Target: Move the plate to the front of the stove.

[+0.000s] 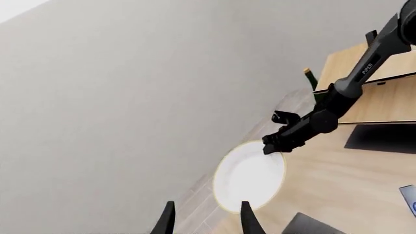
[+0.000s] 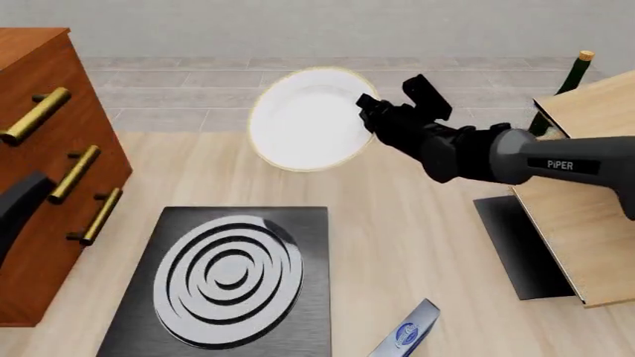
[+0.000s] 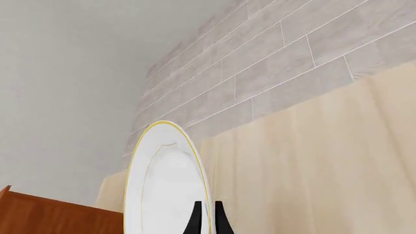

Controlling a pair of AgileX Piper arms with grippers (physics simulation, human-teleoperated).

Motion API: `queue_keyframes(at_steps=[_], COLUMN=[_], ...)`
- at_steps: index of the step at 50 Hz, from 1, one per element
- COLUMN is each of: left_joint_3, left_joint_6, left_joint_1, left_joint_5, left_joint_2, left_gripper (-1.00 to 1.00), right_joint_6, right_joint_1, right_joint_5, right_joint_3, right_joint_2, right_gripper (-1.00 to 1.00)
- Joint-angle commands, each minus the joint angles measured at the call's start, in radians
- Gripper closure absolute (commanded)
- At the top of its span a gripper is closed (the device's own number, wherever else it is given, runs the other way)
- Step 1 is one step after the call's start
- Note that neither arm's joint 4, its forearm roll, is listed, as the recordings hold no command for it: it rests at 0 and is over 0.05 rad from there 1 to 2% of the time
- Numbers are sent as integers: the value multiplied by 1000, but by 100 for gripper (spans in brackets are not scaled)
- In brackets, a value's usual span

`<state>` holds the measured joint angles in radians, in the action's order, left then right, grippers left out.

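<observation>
The white, gold-rimmed plate (image 2: 303,119) hangs tilted in the air beyond the far side of the stove (image 2: 228,275), a black slab with silver-grey rings. My right gripper (image 2: 367,111) is shut on the plate's right rim. In the right wrist view the plate (image 3: 162,185) stands edge-on with the right gripper (image 3: 208,219) pinching its rim. The left wrist view shows the plate (image 1: 250,175) ahead of my left gripper (image 1: 206,219), which is open and holds nothing, with the right gripper (image 1: 273,146) on the plate's rim.
A wooden drawer cabinet (image 2: 40,149) with brass handles stands at the left. At the right a light wooden board (image 2: 585,193) lies over a plain dark mat (image 2: 516,245), with a green bottle (image 2: 566,82) behind it. A blue-and-white packet (image 2: 407,335) lies near the stove's right front corner.
</observation>
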<state>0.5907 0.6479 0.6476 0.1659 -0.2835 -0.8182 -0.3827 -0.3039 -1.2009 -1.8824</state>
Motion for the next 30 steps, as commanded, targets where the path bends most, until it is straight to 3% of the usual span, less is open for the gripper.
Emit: queue_keyframes(at_steps=[1, 30], left_joint_3=[-3, -8], left_joint_6=[-3, -8], left_joint_1=[-10, -51], left_joint_5=[17, 49], left_joint_2=[16, 43], left_gripper=[-100, -100], right_joint_6=[-17, -34], right_joint_1=[-12, -35], right_joint_5=[19, 37], right_joint_3=[-89, -234], right_joint_2=[-69, -245], right_gripper=[100, 100])
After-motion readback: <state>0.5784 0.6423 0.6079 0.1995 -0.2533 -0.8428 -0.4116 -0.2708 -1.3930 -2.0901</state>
